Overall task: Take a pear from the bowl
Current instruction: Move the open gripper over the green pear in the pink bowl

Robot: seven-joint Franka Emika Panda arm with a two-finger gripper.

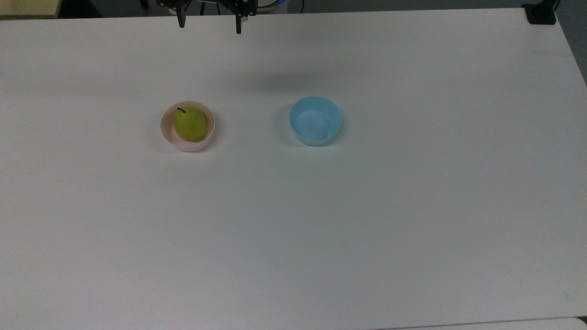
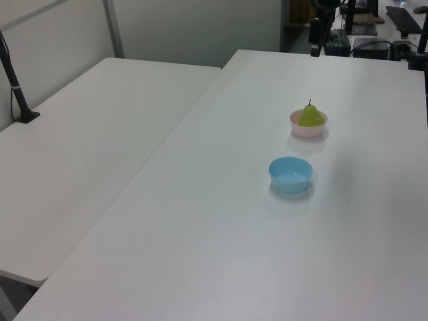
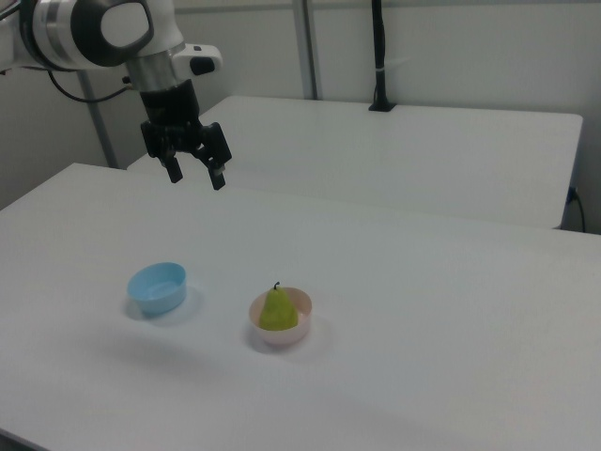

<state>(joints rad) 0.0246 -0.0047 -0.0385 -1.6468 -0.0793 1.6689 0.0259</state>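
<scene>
A yellow-green pear point(image 1: 189, 123) point(image 2: 310, 116) point(image 3: 278, 310) with a dark stem sits upright in the pale pink bowl point(image 1: 168, 133) point(image 2: 307, 130) point(image 3: 283, 337) on the white table. My gripper point(image 1: 209, 25) point(image 3: 195, 175) hangs high in the air near the top view's upper edge, well away from the pear. Its two black fingers are spread wide and hold nothing. In the right view it hovers above and behind the blue bowl, left of the pear.
A light blue bowl point(image 1: 315, 120) point(image 2: 291, 174) point(image 3: 157, 287) stands with nothing in it, to the right of the pink bowl in the top view. A second white table point(image 2: 80, 154) adjoins on the left view's left. A black post point(image 3: 377, 56) rises behind the tables.
</scene>
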